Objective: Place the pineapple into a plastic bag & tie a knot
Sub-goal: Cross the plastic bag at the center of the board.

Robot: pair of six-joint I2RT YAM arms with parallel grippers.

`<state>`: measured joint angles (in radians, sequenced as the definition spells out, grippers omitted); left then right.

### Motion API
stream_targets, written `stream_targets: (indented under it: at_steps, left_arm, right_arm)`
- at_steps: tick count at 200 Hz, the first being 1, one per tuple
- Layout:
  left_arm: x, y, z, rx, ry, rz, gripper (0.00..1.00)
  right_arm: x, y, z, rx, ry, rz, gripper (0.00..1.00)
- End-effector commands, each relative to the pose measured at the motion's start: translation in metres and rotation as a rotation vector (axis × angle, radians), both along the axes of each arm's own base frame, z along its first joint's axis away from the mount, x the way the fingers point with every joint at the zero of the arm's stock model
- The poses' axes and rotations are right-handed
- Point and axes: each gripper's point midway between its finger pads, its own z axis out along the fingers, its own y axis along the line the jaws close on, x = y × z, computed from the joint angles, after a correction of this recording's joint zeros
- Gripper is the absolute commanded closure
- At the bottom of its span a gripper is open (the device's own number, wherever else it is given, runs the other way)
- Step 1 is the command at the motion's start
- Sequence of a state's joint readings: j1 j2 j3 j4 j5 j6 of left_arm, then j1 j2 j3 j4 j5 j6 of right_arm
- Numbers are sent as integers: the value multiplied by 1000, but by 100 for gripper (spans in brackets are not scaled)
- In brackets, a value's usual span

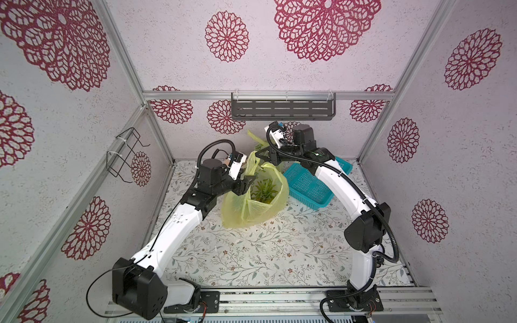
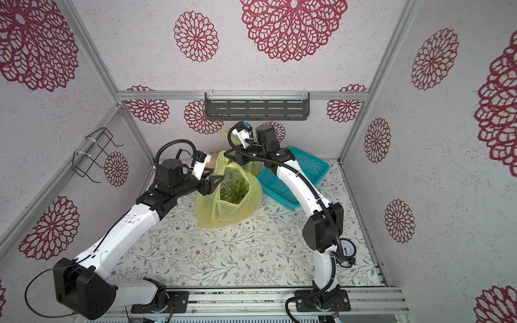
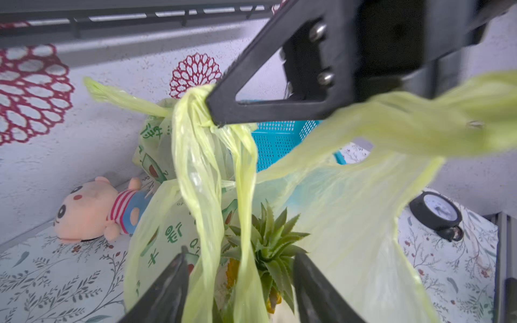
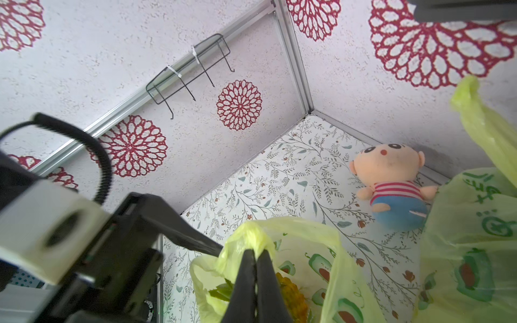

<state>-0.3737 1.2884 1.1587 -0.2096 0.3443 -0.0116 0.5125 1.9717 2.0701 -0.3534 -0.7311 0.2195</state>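
A yellow-green plastic bag [image 1: 251, 212] stands mid-table with its mouth open, and the pineapple [image 1: 263, 191] sits inside, green crown up. My right gripper [image 4: 255, 249] is shut on a bunched handle of the bag and holds it up above the mouth; in the left wrist view its black tip pinches that handle [image 3: 195, 103]. My left gripper [image 3: 242, 253] is open at the bag's left rim. The handle's two strands hang loose between its fingers [image 3: 173, 274], above the pineapple crown [image 3: 268, 237]. The bag's other handle [image 3: 419, 125] stretches past the left wrist camera.
A teal basket [image 1: 310, 184] lies right of the bag, under my right arm. Another avocado-print bag [image 4: 475, 237] and a plush doll [image 4: 391, 184] lie near the back wall. A round gauge [image 2: 347, 249] sits front right. A dark shelf [image 1: 282, 107] hangs on the back wall.
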Motion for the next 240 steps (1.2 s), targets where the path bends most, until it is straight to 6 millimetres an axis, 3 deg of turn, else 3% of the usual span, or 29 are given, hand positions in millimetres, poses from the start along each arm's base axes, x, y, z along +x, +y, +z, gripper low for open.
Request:
stream_targets:
  at_steps: [1, 42, 112, 189, 201, 215, 240]
  left_arm:
    - [-21, 6, 12, -2, -37, -1, 25]
    - [-42, -7, 27, 14, -79, -42, 0]
    - [-57, -42, 41, 101, -184, -178, 0]
    - [-30, -52, 67, 134, -281, -147, 7]
    - [-26, -53, 72, 129, -301, -138, 13]
    - [-25, -56, 77, 133, -320, -155, 29]
    - [-18, -58, 84, 134, -334, -146, 40]
  right_arm:
    - [-7, -10, 41, 70, -67, -22, 100]
    - [-6, -10, 39, 77, -62, -30, 100]
    - [-5, -13, 38, 66, -59, -46, 100]
    - [-6, -13, 37, 66, -57, -47, 100]
    - [-7, -13, 37, 67, -59, -45, 100]
    - [-8, -14, 37, 69, -60, -46, 100]
    - [-9, -14, 37, 71, -60, -45, 100]
